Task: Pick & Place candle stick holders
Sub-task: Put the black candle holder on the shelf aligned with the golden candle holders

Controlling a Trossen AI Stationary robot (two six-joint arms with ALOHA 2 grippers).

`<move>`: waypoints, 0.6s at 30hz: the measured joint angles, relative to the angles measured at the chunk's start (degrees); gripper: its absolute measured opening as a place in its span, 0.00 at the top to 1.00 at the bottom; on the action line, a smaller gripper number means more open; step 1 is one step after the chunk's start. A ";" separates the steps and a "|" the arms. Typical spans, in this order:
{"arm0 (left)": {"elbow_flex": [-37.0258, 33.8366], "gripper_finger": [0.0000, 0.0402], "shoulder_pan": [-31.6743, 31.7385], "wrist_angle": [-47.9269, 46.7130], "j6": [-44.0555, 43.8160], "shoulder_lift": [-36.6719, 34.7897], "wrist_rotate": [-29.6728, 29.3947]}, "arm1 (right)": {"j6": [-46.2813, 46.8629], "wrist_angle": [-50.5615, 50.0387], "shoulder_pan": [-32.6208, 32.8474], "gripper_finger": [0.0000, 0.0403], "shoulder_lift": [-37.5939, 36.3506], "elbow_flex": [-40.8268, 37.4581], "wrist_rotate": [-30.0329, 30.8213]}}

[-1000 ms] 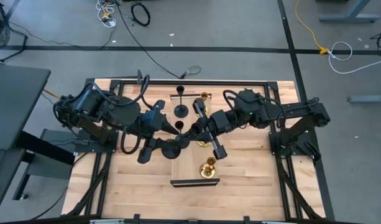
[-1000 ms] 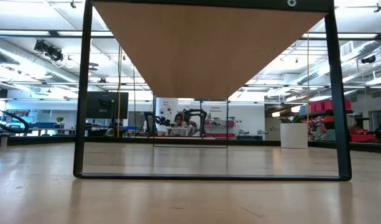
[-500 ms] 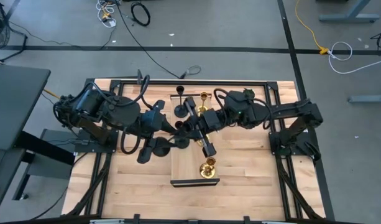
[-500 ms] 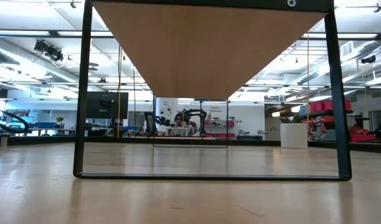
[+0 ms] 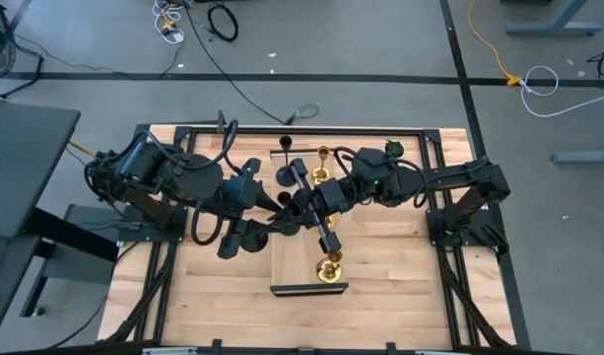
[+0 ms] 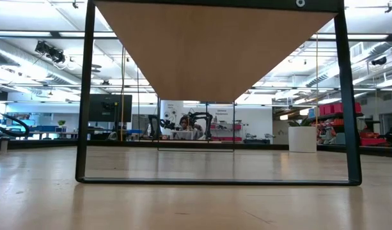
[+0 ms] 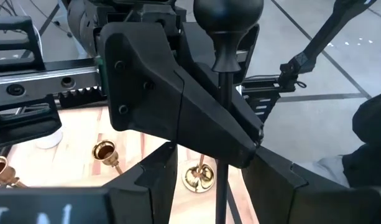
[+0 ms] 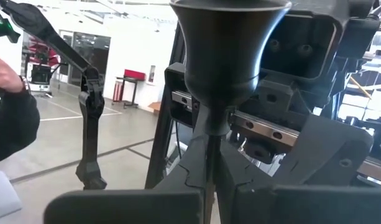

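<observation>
Both grippers meet mid-table, the right gripper (image 5: 303, 205) pinching a black holder's (image 8: 227, 56) stem, the left gripper (image 5: 282, 204) half-spread around it, gold holders (image 5: 329, 266) already placed.

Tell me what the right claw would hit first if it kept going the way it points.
Probably the left claw: the right claw, shut on a black candle stick holder, points straight at it. Depth between them is unclear.

Both arms (image 5: 173, 182) are matte black, bulky-jointed (looped black cables alongside), with angular plastic fingers (image 7: 178, 112).
</observation>
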 joint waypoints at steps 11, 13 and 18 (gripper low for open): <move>0.00 0.56 0.02 -0.05 0.09 -0.02 -0.16 | -0.26 0.81 -0.16 0.99 0.00 0.00 0.07; 0.00 0.56 0.02 -0.57 0.05 -0.02 -0.16 | -0.44 0.80 -0.16 0.99 0.00 0.00 0.08; 0.00 0.56 0.02 -1.53 -0.20 -0.02 -0.16 | -0.46 0.81 -0.16 0.99 0.00 0.00 0.09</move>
